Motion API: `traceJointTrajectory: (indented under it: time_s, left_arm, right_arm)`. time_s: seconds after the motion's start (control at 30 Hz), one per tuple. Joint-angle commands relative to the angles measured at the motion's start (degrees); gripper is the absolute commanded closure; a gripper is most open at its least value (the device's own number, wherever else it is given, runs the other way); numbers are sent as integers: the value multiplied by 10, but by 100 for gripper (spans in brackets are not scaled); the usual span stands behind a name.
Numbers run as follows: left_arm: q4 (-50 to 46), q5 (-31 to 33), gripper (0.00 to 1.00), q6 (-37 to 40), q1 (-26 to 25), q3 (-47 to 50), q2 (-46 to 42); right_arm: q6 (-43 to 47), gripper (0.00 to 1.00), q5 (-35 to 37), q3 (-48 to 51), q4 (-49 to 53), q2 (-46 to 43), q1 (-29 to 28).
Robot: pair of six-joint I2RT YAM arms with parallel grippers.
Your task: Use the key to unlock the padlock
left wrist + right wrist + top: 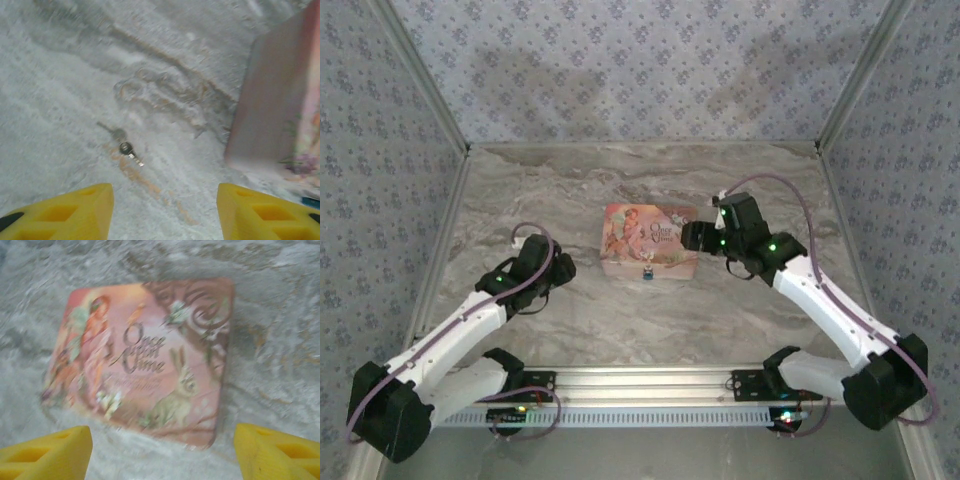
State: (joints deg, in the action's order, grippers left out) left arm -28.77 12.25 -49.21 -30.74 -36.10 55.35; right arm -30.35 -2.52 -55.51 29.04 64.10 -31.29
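Observation:
A tiny blue padlock (647, 273) hangs at the front edge of the pink picture-printed box (650, 240). In the left wrist view a sliver of teal (310, 201) at the box's lower corner may be that lock. A small silver key (127, 150) lies flat on the marble, ahead of my left gripper (165, 210), which is open and hovers above the table with nothing between its yellow fingers (75, 210). My right gripper (162, 450) is open too, held over the box's right side (145, 355).
The marble table (640, 320) runs out to patterned walls at the back and both sides. The box's side wall (280, 115) stands close on the right of the left gripper (563, 268). The right gripper (692, 237) sits at the box's right end.

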Motion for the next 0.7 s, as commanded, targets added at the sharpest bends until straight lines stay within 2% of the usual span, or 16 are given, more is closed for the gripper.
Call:
traceJointTrajectory:
  time_s: [0.0,0.17,0.4,0.67]
  left_arm:
    - [-27,18,45,-39,5,4,27]
    - [-28,30,55,-28,18,-34,110]
    - [20,11,56,-26,55,-36,184]
    - [52,-9,63,-30,63,-42,243]
  right_arm:
    - [8,24,11,14,42,-31,-37]
    - [-9,25,15,39,46,-59,-74]
    - [-12,25,36,53,68,-87,-87]
    - [-21,24,33,62,72,-82,-86]
